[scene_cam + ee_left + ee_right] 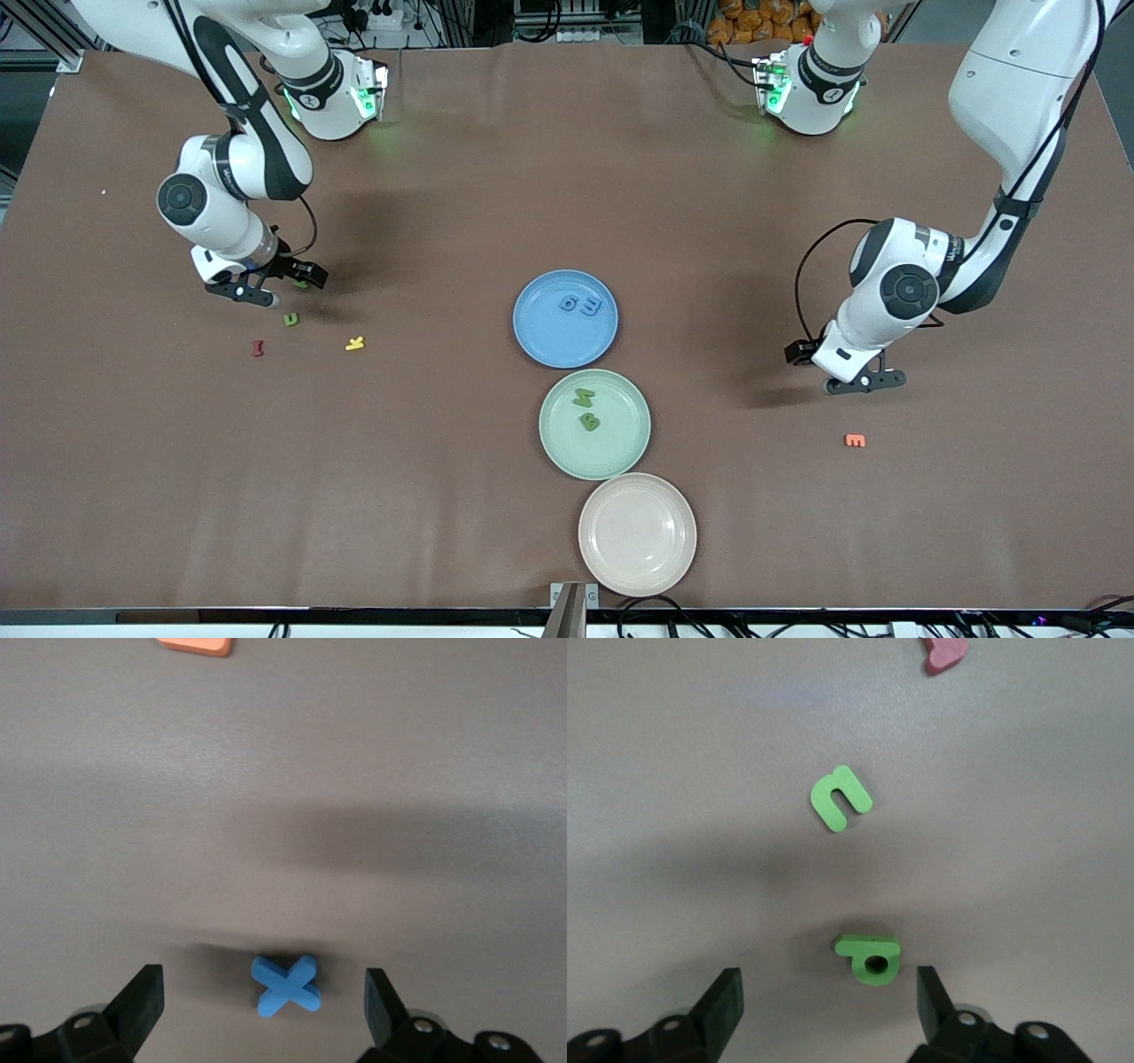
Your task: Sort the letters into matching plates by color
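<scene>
My right gripper is open low over the table at the right arm's end, its fingers either side of a green letter. A second green letter, a red one and a yellow one lie nearer the front camera. My left gripper is open low over a blue X letter, which lies between its fingers. An orange letter lies nearer the camera. The blue plate holds two blue letters. The green plate holds two green letters.
The pinkish-beige plate holds nothing and sits nearest the front camera, touching the green plate. The three plates form a line in the table's middle. The red letter and the orange letter show at the wrist views' edges.
</scene>
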`<state>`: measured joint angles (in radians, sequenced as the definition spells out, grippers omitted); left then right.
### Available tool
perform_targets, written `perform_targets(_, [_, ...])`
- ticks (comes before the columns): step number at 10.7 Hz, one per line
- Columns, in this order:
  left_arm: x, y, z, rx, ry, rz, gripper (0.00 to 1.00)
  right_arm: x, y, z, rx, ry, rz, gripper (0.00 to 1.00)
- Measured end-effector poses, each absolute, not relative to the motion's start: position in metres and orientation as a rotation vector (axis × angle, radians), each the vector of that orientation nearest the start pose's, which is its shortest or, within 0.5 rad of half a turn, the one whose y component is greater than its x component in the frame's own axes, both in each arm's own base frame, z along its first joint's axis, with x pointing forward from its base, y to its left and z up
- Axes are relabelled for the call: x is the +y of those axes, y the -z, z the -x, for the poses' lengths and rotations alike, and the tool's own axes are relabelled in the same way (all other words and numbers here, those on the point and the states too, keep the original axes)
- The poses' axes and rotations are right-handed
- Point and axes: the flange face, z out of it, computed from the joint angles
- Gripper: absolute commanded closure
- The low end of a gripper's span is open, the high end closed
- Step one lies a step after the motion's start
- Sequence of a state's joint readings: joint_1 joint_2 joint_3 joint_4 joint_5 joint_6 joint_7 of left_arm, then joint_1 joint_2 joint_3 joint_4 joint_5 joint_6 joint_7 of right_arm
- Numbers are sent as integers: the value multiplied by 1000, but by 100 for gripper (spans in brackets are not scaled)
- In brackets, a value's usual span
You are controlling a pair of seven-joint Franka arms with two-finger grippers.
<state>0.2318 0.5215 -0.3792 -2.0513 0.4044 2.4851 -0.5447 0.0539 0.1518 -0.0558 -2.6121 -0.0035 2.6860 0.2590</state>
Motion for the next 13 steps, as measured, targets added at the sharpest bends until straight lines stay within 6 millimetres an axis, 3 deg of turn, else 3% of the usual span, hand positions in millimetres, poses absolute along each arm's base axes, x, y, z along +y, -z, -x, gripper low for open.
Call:
perform_targets(2, [-81, -192, -580, -210, 11, 3104, 0, -5, -189, -423, 426, -98, 3130, 24])
perform_targets(6, [-96, -185, -569, -293, 0, 3115, 0, -16, -186, -423, 467, -89, 3128, 32])
perform_targets(13, [-99, -169, -566, -296, -16, 3136, 0, -26, -180, -422, 500, -71, 3127, 43])
